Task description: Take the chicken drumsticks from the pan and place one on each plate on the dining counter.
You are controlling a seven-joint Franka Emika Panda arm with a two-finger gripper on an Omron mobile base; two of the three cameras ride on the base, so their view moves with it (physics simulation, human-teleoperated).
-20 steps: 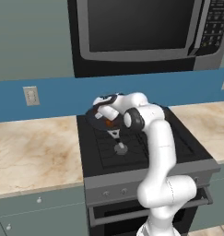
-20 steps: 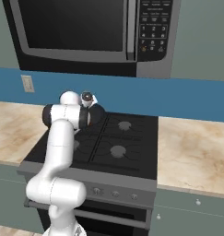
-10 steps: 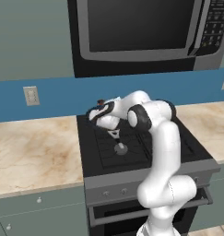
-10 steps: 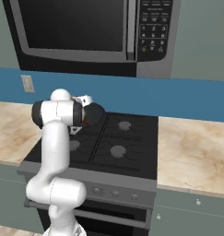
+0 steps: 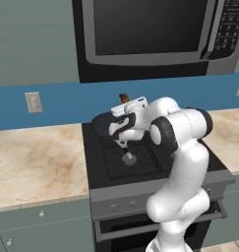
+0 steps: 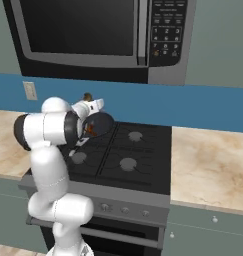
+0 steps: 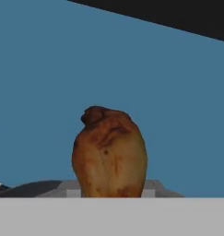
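Behind the stove is a blue wall. Our gripper [image 5: 125, 100] is closed around a chicken drumstick [image 7: 109, 153]. It looks small, light and greasy, so we squeeze its thick middle.

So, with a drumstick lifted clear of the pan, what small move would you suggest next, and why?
Probably keep the end effector shut and swing it away from the stove. The drumstick sits in its grip, raised above the pan against the blue wall. No plate appears in these views, so carrying it off toward the dining counter seems the sensible next step.
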